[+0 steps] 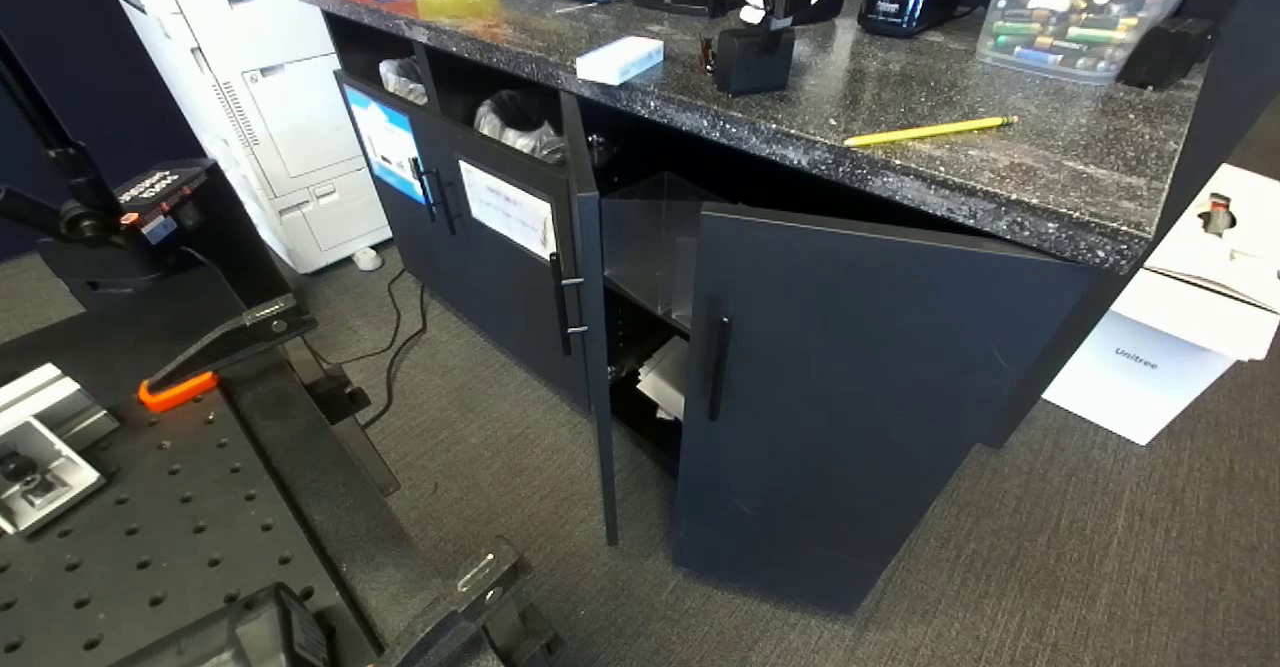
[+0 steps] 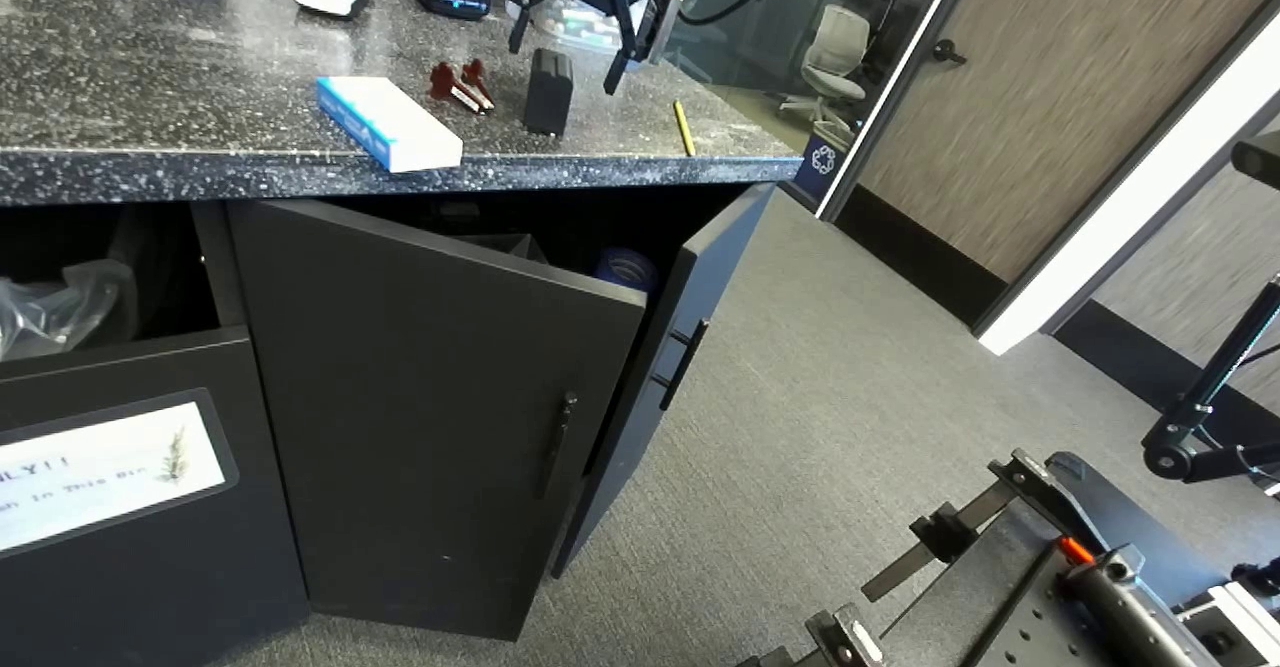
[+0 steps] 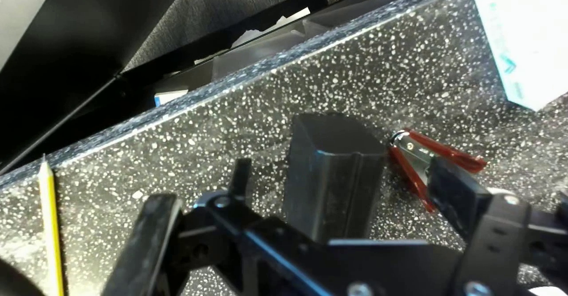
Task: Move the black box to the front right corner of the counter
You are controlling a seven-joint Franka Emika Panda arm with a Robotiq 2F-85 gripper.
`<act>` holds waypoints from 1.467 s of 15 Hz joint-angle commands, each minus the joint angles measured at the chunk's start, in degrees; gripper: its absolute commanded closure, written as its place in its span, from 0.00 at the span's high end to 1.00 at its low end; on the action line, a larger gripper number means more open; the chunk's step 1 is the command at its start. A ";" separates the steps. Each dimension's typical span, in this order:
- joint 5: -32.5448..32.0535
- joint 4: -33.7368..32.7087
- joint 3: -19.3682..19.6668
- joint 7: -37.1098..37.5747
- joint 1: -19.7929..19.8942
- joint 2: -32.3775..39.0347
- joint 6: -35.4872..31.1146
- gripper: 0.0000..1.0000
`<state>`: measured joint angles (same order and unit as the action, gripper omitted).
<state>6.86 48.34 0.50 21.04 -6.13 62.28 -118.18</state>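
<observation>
**Centre on the black box, then close gently**

The black box (image 2: 549, 92) stands near the front edge of the surface (image 1: 840, 97), and I have the pincer (image 3: 346, 171) at it with the jaws wide apart, holding nothing. In the wrist view the box shows between the fingertips; whether they reach below its top I can't tell. I take the step in hand to be the grasp. I'd go straight down with even gaps either side, minding the finger that overlaps the red staple remover (image 3: 412, 154) in that view: it could catch it. Then a slow squeeze, since the box may twist or tip if one side touches first. The pencil (image 1: 930, 131) lies between box and front right corner, so I'd lift over it rather than slide
</observation>
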 commanded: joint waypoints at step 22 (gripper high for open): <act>-2.86 -20.70 6.19 -2.37 10.06 4.48 14.34 0.19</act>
<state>3.68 28.11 6.60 21.84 0.36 68.29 -106.83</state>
